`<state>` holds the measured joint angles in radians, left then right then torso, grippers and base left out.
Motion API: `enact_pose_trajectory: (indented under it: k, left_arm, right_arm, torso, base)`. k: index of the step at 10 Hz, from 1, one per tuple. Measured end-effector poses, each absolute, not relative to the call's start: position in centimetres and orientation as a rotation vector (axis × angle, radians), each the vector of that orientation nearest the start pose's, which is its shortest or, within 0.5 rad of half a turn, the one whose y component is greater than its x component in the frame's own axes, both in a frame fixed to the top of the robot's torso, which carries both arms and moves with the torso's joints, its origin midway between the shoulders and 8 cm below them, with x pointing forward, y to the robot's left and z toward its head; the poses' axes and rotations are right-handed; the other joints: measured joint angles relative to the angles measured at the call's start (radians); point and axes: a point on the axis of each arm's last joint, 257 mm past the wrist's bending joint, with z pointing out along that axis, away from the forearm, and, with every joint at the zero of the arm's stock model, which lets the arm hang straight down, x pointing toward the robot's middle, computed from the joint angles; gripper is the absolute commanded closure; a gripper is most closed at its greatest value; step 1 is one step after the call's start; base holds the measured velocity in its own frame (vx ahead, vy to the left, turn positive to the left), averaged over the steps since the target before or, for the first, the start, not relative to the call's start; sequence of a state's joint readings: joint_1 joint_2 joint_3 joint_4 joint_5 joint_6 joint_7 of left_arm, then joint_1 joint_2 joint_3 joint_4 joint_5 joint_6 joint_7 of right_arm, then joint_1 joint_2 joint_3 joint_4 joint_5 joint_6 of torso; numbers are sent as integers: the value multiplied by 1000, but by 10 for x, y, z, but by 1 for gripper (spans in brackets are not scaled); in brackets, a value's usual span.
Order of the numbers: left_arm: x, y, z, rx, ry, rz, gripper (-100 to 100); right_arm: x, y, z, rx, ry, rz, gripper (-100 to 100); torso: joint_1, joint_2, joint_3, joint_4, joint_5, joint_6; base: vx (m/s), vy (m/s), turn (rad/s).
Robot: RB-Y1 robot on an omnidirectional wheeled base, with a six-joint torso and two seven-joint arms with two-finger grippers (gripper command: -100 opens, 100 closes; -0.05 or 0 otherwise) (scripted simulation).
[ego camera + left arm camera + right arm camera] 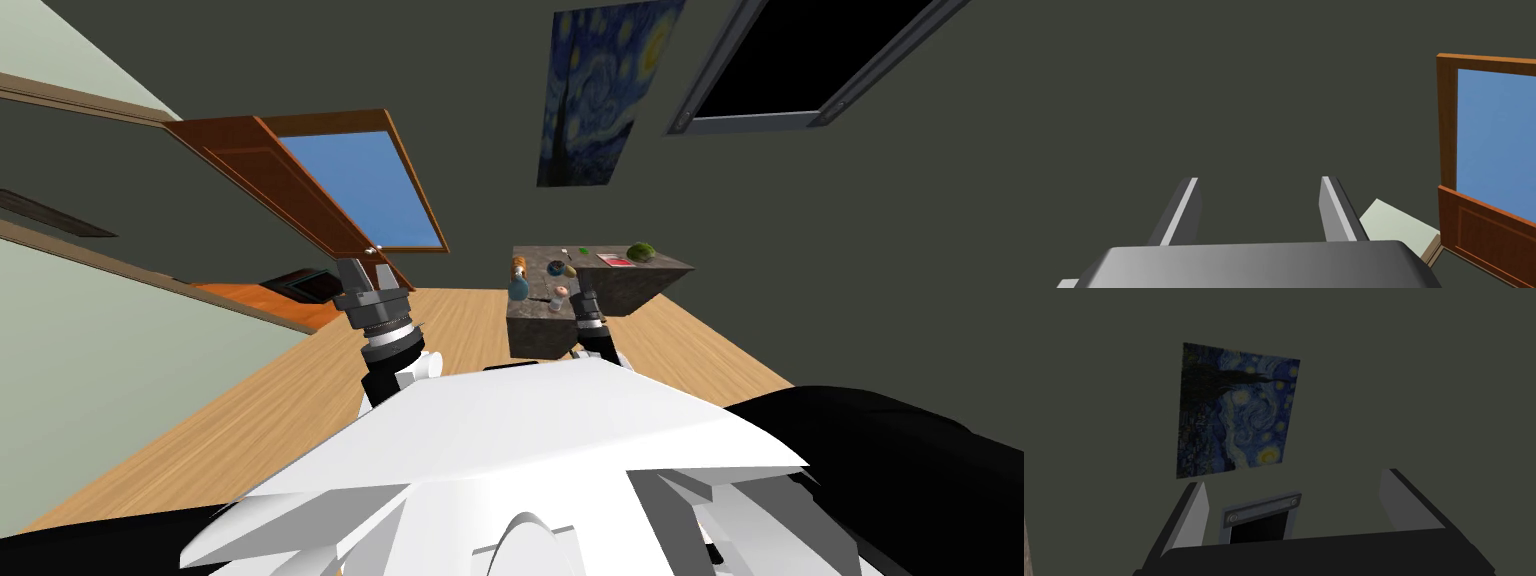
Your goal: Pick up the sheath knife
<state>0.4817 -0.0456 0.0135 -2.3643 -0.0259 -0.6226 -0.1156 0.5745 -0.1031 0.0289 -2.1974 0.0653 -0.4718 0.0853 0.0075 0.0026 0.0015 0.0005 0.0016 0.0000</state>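
Here, the left gripper (1260, 180) and right gripper (1294, 480) hang empty, fingers apart, before the cluttered table (540, 335), likely readied for a knife too small to spot.

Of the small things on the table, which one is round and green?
The green ball at the right end of the table, beside the flat red thing. The others lie further left.

Dark block table (540, 328) with small items (556, 268)
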Motion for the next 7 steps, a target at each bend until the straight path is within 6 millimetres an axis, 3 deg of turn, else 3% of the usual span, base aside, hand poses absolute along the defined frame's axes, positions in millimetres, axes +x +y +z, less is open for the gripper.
enact_pose_trajectory:
  k: [7]
  left_arm:
    - [301,274,86,-457,456,-1207,0]
  right_arm:
    - [344,-282,-112,539,1157,981,-100]
  torso:
    - [-1,-1,-1,0,0,0]
  base:
    - [-22,103,53]
